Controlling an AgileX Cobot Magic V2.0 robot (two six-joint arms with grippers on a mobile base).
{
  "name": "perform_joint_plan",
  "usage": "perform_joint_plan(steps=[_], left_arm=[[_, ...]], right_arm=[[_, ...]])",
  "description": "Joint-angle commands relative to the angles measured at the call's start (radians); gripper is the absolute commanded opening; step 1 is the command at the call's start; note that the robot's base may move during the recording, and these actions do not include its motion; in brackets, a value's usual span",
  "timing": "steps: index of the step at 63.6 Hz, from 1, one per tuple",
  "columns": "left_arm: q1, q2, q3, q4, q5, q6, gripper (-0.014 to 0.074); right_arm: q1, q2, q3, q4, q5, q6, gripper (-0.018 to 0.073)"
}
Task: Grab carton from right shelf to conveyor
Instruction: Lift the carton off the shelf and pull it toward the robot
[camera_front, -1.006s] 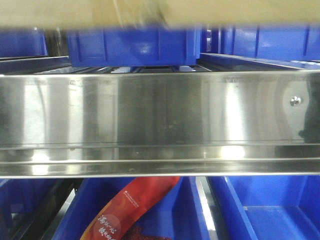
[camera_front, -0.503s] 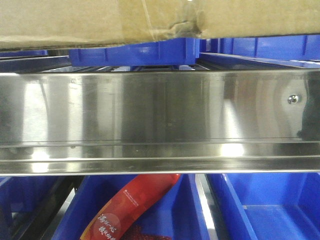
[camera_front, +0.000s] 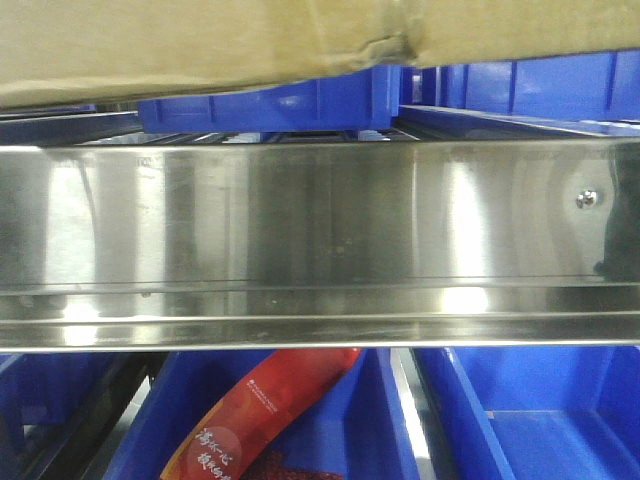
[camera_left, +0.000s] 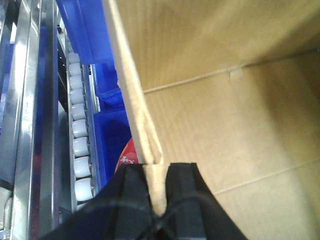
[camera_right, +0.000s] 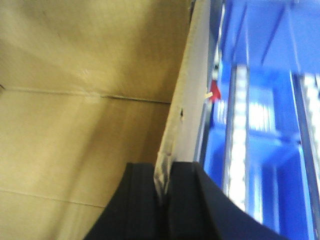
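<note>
The brown cardboard carton (camera_front: 200, 40) fills the top of the front view, above the stainless-steel front rail (camera_front: 320, 230) of the right shelf. Its torn notch shows at its lower edge. My left gripper (camera_left: 156, 172) is shut on the carton's left wall (camera_left: 131, 95), with the open inside of the carton (camera_left: 235, 100) to its right. My right gripper (camera_right: 164, 172) is shut on the carton's right wall (camera_right: 187, 100), with the carton's inside (camera_right: 85, 100) to its left. The conveyor is out of view.
Blue plastic bins (camera_front: 270, 105) stand behind the rail and below it (camera_front: 530, 410). A red printed packet (camera_front: 265, 410) lies in a lower bin. White shelf rollers (camera_left: 80, 135) run left of the carton. A small screw (camera_front: 587, 199) sits on the rail's right.
The carton has come down in the front view, from a blurred strip at the top edge to a deeper band covering more of the blue bin behind it. Rail and bins are unmoved.
</note>
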Motion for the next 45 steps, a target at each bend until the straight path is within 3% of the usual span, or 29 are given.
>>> perform_joint_plan(steps=[1,45], left_arm=[[-0.016,-0.009,-0.004,-0.055,-0.036,0.011,-0.0017],[-0.016,-0.009,-0.004,-0.055,-0.055,0.011,-0.0017]], right_arm=[[0.005,-0.005,-0.005,0.021,-0.113,-0.009,-0.007],[0.005,-0.005,-0.005,0.021,-0.148,-0.009,-0.007]])
